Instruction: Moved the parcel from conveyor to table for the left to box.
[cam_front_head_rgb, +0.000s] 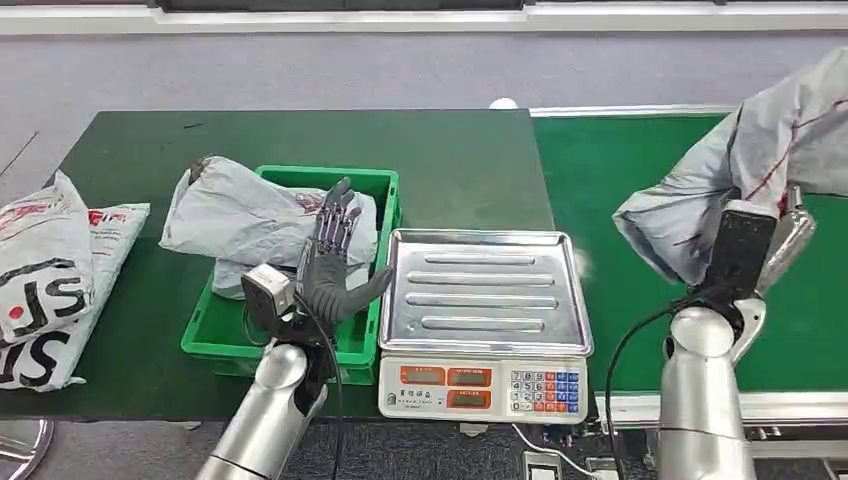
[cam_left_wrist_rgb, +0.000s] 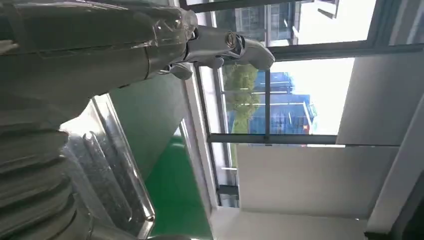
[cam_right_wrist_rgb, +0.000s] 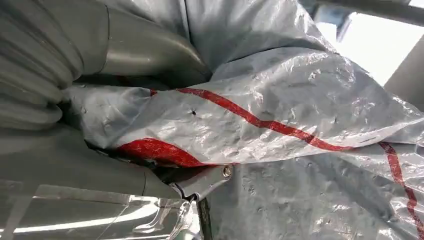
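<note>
your right robot hand (cam_right_wrist_rgb: 100, 100): clamped on grey parcel (cam_front_head_rgb: 730, 170), lifted over conveyor (cam_front_head_rgb: 610, 200) | your left robot hand (cam_front_head_rgb: 335, 265): fingers spread, empty, above green bin (cam_front_head_rgb: 385, 190)

A crumpled grey plastic parcel (cam_front_head_rgb: 745, 170) with thin red lines is held raised above the green conveyor (cam_front_head_rgb: 620, 290), gripped by the right hand (cam_right_wrist_rgb: 125, 65).
</note>
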